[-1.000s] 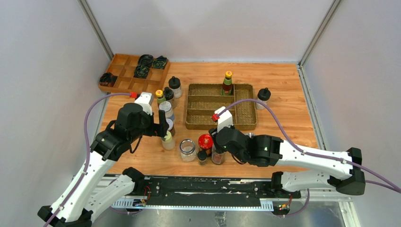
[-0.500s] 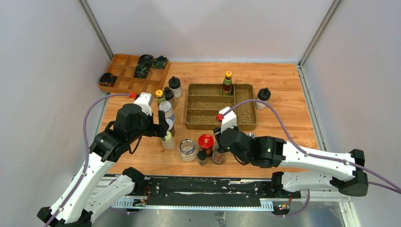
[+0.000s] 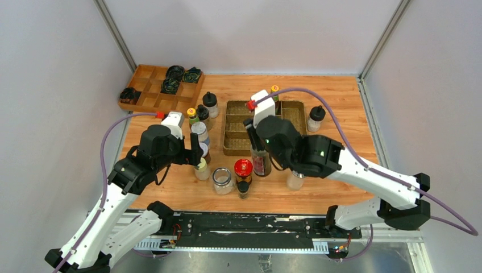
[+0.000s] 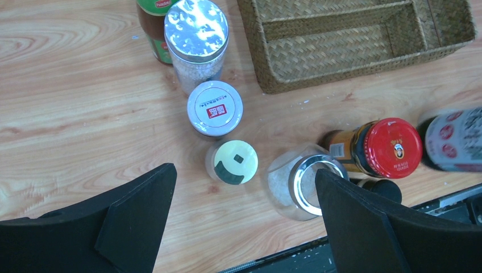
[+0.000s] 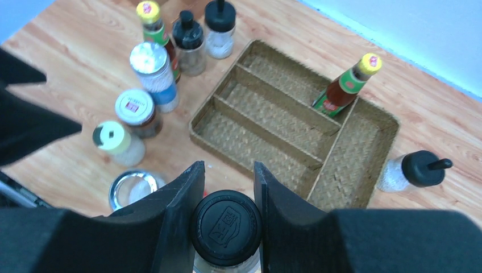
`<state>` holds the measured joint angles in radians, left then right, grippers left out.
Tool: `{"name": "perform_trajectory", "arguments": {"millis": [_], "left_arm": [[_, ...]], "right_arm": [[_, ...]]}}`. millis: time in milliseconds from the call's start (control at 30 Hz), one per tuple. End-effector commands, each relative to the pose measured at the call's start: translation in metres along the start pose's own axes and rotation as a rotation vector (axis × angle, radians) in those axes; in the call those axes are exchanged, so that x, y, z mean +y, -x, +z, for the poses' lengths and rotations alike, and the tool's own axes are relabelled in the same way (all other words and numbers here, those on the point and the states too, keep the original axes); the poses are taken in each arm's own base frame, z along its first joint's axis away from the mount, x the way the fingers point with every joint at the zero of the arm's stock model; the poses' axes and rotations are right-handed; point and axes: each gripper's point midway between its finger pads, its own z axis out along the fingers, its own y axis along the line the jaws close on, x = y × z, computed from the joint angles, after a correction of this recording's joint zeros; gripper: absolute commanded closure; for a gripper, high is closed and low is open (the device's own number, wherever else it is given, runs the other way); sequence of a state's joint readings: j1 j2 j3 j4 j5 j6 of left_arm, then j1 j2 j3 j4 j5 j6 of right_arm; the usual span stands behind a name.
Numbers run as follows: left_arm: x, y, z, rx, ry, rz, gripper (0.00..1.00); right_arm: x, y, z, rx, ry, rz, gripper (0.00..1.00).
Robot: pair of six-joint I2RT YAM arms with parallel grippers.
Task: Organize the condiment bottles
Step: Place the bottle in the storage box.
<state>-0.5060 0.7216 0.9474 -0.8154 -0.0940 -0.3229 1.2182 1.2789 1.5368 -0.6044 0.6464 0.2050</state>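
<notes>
The bench (image 3: 341,96) carries a woven tray (image 5: 250,136) toward its far right and a wooden box (image 3: 149,85) at its far left corner. Most of the bottles stand loose on the left and near side of the tray. The right end effector (image 5: 226,193) is pinching a black-capped bottle (image 5: 225,227) just below the cap. The bottle looks raised off the bench, at the tray's near edge. The left end effector (image 4: 244,170) is spread wide and holds nothing, hovering over a yellow-lidded shaker (image 4: 232,162) in the left cluster. A red-capped bottle (image 4: 386,148) and an open glass jar (image 4: 298,185) stand close beside the hanging bottle. A clear shaker (image 3: 294,181) sits under the right arm near the near edge. One yellow-capped sauce bottle (image 5: 347,85) stands in a far compartment of the tray.

The main risk is the high grip: held so near the cap, the body could swing or slide out during travel. If it is set down tilted, the narrow compartments could catch its base on a divider and tip it. A low carry could clip the red-capped bottle, and the forearm could knock over the clear shaker. Setting it too far back could topple the sauce bottle.
</notes>
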Motion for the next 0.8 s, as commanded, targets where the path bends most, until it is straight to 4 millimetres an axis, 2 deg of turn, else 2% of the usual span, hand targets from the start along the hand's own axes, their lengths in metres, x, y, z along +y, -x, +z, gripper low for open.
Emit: {"name": "perform_trajectory", "arguments": {"millis": [0, 133, 300, 533, 767], "left_arm": [[-0.001, -0.003, -0.002, 0.011, -0.012, 0.0, 0.01], [-0.001, -0.001, -0.003, 0.003, -0.011, 0.007, 0.01], [-0.003, 0.003, -0.004, 0.002, -0.02, 0.005, 0.01], [-0.003, 0.006, -0.008, -0.001, -0.017, 0.008, 0.01], [-0.002, 0.004, -0.008, 0.006, -0.013, 0.008, 0.01]], "right_arm": [[-0.032, 0.048, 0.019, -0.068, -0.046, 0.039, 1.0], [-0.051, 0.064, 0.041, -0.068, -0.067, 0.045, 1.0], [-0.077, 0.077, 0.081, -0.056, -0.097, 0.057, 1.0], [-0.11, 0.077, 0.145, -0.03, -0.133, 0.055, 1.0], [-0.136, 0.081, 0.185, -0.061, -0.121, 0.087, 1.0]]}}
